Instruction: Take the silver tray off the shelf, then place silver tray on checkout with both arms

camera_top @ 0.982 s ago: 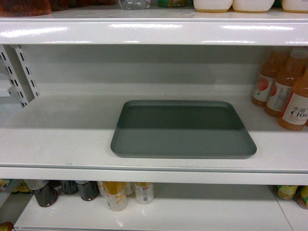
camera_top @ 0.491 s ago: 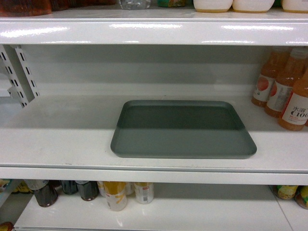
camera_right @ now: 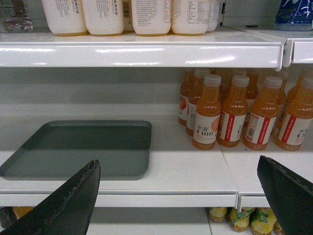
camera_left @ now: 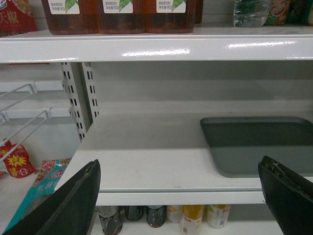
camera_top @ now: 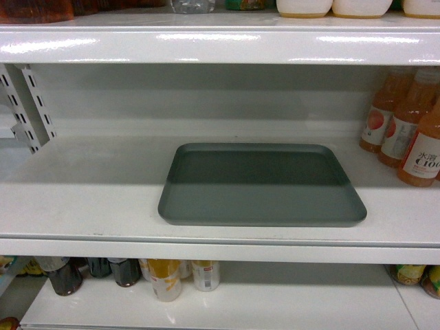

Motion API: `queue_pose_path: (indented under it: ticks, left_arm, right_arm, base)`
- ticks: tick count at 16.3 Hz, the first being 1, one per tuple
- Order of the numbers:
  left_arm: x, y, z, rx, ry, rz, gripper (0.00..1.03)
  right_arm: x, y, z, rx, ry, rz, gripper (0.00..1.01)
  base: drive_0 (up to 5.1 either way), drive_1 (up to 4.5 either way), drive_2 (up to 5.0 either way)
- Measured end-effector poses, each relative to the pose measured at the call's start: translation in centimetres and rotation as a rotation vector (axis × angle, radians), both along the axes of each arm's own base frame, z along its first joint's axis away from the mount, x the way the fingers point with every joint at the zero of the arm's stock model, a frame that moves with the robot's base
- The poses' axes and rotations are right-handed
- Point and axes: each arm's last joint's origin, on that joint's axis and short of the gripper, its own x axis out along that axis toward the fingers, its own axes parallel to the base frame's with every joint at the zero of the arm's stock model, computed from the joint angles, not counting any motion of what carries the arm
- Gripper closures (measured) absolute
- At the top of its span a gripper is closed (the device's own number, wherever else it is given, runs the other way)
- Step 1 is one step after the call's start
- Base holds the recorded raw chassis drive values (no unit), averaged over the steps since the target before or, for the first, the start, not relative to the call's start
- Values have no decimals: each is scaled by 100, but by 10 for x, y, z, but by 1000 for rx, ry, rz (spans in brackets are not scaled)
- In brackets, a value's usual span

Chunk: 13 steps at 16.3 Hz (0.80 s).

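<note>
On the shelf (camera_top: 82,199), silver tray (camera_top: 261,185), apart from both wide-spread tools (camera_left: 181,196) (camera_right: 178,196).

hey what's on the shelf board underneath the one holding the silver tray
Below the silver tray, the lower board holds dark bottles at left and yellow-labelled cans beside them. Their tops, and anything farther back, are hidden by the tray's shelf.
</note>
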Motion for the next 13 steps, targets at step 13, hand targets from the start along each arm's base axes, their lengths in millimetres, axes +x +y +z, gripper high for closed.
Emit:
queue_pose_path:
  ticks: [13]
  left_arm:
    - [0, 0, 0, 0, 0, 0, 5]
  right_arm:
    - [0, 0, 0, 0, 0, 0, 3]
  base:
    - [0, 0, 0]
